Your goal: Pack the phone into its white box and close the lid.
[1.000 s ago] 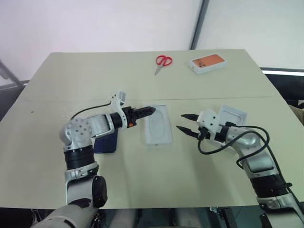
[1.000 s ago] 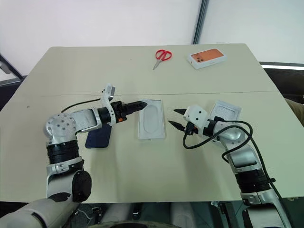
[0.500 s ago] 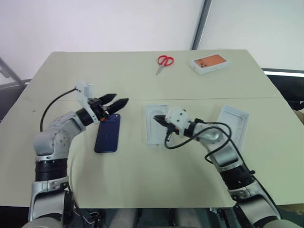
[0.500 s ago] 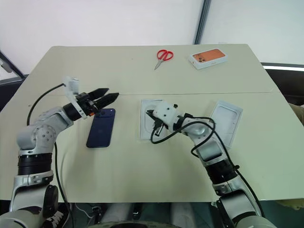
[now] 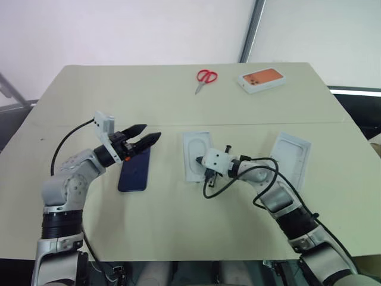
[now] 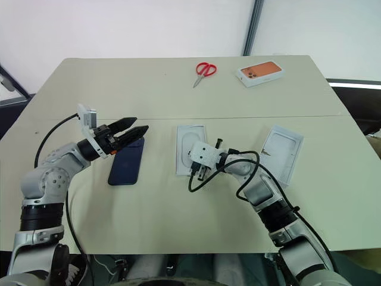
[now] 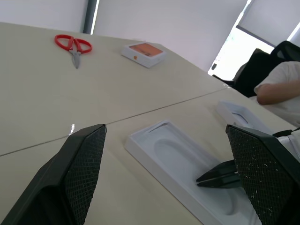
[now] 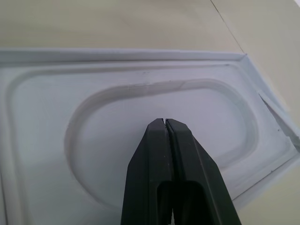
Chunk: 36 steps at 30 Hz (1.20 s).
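The dark navy phone (image 5: 133,171) lies flat on the table, left of centre. My left gripper (image 5: 146,140) hovers open just above the phone's far end. The white box (image 5: 184,158) sits at centre with a white insert (image 8: 154,108) with an oval recess in it, hiding its floor. My right gripper (image 8: 164,122) is shut with nothing between its fingers, its tips down in the oval recess. The lid (image 5: 292,156) lies flat to the right, its rounded-rectangle outline facing up.
Red scissors (image 5: 206,77) and a white box with an orange phone picture (image 5: 261,80) lie at the table's far side. A black cable (image 5: 238,179) loops off my right wrist. A person (image 7: 281,89) sits beyond the right edge.
My right gripper swung left from beside the lid to the box, shut, and sank onto the insert. My left gripper drew back from the box to above the phone's far end.
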{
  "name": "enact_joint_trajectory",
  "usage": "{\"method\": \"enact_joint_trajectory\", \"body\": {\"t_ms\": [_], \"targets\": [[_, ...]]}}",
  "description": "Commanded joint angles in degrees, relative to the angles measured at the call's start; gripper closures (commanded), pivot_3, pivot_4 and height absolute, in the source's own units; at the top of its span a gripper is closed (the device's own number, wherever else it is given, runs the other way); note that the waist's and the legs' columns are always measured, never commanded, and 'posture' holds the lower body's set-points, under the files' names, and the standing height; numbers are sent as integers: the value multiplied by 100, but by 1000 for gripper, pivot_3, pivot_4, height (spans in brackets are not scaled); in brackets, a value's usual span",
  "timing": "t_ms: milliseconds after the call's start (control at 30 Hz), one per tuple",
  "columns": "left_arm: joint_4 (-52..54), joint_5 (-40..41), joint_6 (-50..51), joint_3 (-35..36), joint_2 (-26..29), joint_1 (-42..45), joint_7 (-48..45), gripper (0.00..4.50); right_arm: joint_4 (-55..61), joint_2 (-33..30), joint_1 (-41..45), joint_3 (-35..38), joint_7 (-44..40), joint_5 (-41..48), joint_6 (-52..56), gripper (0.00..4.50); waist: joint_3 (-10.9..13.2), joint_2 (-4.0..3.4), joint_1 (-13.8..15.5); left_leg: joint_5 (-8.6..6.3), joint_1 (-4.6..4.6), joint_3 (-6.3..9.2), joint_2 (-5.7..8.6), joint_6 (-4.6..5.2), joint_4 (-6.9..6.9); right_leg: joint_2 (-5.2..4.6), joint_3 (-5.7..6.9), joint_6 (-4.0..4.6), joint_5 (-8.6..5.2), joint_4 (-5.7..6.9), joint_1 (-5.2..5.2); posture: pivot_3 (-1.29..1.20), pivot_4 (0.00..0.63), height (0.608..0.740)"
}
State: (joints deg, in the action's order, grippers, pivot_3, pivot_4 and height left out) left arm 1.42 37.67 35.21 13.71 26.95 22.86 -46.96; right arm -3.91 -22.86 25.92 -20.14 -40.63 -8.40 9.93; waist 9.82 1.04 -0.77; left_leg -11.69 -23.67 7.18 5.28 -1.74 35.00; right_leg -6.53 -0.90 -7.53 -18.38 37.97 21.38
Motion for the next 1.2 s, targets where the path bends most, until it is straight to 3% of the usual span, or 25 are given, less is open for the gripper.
{"method": "enact_joint_trajectory", "body": {"t_ms": [33, 300, 567, 700, 800, 1000, 1133, 1200], "targets": [[195, 42, -130, -36, 10, 91, -20, 161, 483, 260, -3, 361, -71, 596, 404, 4424, 1, -1, -6, 0, 0, 0, 0, 0, -2, 0, -1, 0, 0, 0, 2, 0, 150, 740], [191, -26, -148, -157, 217, -107, -204, 161, 937, 196, -36, 592, -127, 902, 612, 4424, 1, -2, -25, 0, 0, 0, 0, 0, -5, 1, -2, 0, 0, 0, 5, 0, 150, 740], [-350, 389, 1278, 242, 1055, -88, -176, 161, 1045, 442, 246, 586, -134, 1147, 537, 4424, 3, -2, -27, 1, 0, 1, -2, -1, -13, 3, -3, 0, 0, 0, 10, 0, 150, 740], [-1144, 266, 1751, 383, 2037, -219, -574, 161, 287, 1028, 805, 134, 114, 765, 244, 4424, 4, -1, -178, 7, 0, 0, -7, -11, -32, 8, -8, 2, 1, 8, 28, 0, 150, 740], [-1720, 401, 2179, 495, 2259, 0, -639, 161, -216, 1361, 1177, -170, 164, 523, 103, 4424, 3, 0, -167, 20, 0, 0, -7, -29, -71, 8, -12, 5, 1, 10, 75, 0, 150, 740], [-2049, 348, 2959, 237, 2404, -28, -712, 161, -1502, 1893, 1936, -841, 214, -106, -101, 4424, 2, 2, -183, 28, -1, 2, -8, -40, -82, 10, -15, 8, 3, 16, 85, 0, 150, 740], [-2085, 601, 3725, 265, 2274, 21, -754, 161, -1822, 2073, 2148, -1022, -197, -111, 355, 4424, 1, 3, -179, 29, -1, 3, -9, -42, -83, 12, -16, 9, 3, 21, 89, 0, 150, 740], [-1973, 375, 3782, -43, 2247, -84, -603, 161, -2005, 2084, 2158, -1267, -365, -322, 513, 4424, -1, 4, -186, 29, -1, 3, -8, -42, -83, 11, -16, 9, 3, 21, 89, 0, 150, 740]]}}
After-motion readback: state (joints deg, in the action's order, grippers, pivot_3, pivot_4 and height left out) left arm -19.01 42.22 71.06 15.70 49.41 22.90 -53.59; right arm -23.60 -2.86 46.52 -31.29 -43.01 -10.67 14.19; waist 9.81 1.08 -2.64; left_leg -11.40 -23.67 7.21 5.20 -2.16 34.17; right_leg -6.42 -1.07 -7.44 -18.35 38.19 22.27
